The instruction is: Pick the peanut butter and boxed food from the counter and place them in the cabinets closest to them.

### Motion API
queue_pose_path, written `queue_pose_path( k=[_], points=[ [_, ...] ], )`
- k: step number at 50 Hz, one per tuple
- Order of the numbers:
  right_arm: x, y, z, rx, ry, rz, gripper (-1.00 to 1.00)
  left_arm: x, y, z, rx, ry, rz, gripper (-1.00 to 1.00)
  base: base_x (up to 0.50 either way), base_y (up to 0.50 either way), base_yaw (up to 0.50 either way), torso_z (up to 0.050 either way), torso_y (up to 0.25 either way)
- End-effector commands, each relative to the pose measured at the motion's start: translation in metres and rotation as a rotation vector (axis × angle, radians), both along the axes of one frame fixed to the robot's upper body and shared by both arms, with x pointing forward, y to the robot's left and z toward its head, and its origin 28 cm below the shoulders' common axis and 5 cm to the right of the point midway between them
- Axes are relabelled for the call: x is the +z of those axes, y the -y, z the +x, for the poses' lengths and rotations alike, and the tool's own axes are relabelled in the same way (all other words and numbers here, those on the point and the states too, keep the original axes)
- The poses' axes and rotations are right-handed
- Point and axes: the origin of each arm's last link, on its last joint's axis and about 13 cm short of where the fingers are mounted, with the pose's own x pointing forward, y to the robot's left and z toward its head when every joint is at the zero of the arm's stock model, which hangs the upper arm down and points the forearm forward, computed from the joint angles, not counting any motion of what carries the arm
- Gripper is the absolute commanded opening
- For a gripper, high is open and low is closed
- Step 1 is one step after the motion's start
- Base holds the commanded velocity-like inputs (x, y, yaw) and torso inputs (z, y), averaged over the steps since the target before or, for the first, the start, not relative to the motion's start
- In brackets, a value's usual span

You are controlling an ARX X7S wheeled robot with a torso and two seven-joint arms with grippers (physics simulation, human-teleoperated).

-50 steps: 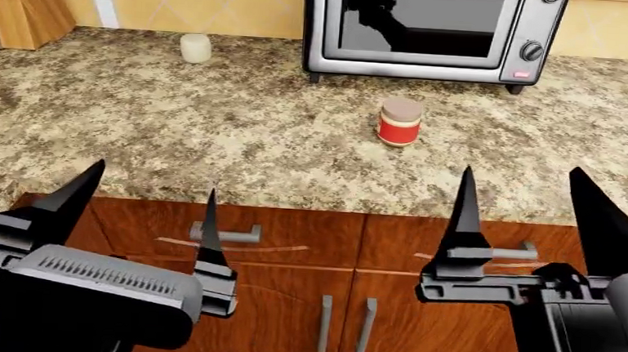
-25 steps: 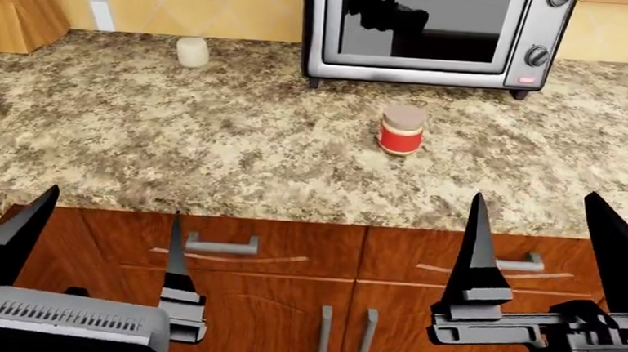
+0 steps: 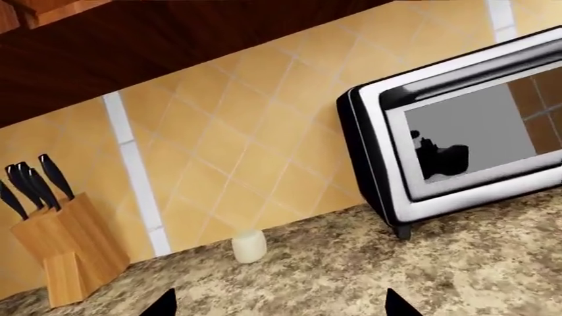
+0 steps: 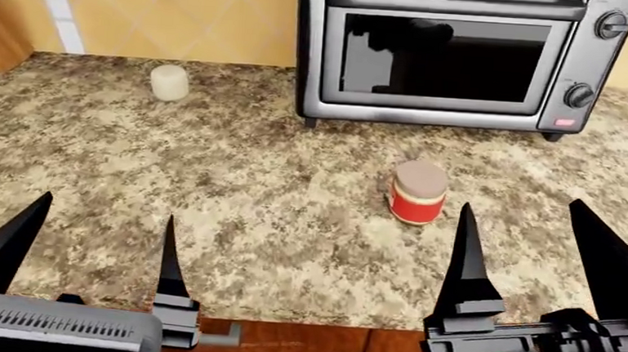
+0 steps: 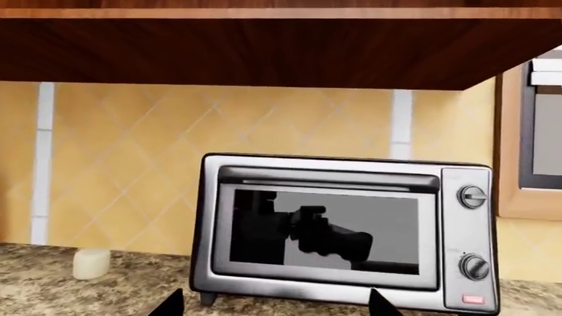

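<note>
- Left wrist view: a chrome toaster oven [image 3: 457, 155] stands tilted across the frame on the speckled granite bench [image 3: 351, 276], its dark glass door reflecting a robot arm. A small cream-white cylinder [image 3: 249, 246] sits at the foot of the yellow tiled wall [image 3: 237, 151], between the oven and a wooden knife block [image 3: 66, 253] with black handles. Only the two dark fingertips [image 3: 162, 304] of the left tool show at the frame's edge, set wide apart with nothing between them. A dark wooden upper cabinet [image 3: 158, 52] hangs overhead.
- Head view: the peanut butter [image 4: 418, 191] stands upright on the bench [image 4: 237, 188], in front of the toaster oven [image 4: 458, 58] and clear of it. The right tool [image 4: 536, 259] hovers near the bench's front edge, fingers spread wide and empty, the jar just beyond and slightly to the left of its left finger. The left tool [image 4: 93, 248] is likewise wide open and empty, well apart from the jar. The cream-white cylinder [image 4: 169, 83] rests near the wall at far left. The boxed food appears in none of the views.
- Right wrist view: the toaster oven [image 5: 347, 230] faces the camera squarely, two knobs on its panel, the cream-white cylinder [image 5: 91, 263] to one side. The right tool's fingertips [image 5: 167, 303] peek in, wide apart, holding nothing.
</note>
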Motion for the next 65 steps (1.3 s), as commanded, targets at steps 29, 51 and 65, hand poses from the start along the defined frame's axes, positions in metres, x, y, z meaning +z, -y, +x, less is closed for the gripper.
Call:
queue_pose_path(
  k=[29,51,65],
  points=[
    [0.001,-0.001,-0.004,0.016,-0.006,0.009,1.0,-0.001,0.0,-0.002,-0.008,-0.01,-0.006,1.0,0.47,0.0,0.0,0.0,0.001],
    [-0.002,0.008,-0.003,0.15,-0.296,0.059,1.0,-0.002,0.003,-0.001,-0.015,-0.02,-0.011,1.0,0.0,0.0,0.0,0.0,0.0],
    [0.014,0.022,-0.01,0.16,-0.438,0.05,1.0,-0.003,0.004,0.002,-0.029,-0.029,-0.018,1.0,0.0,0.0,0.0,0.0,0.0]
  ],
)
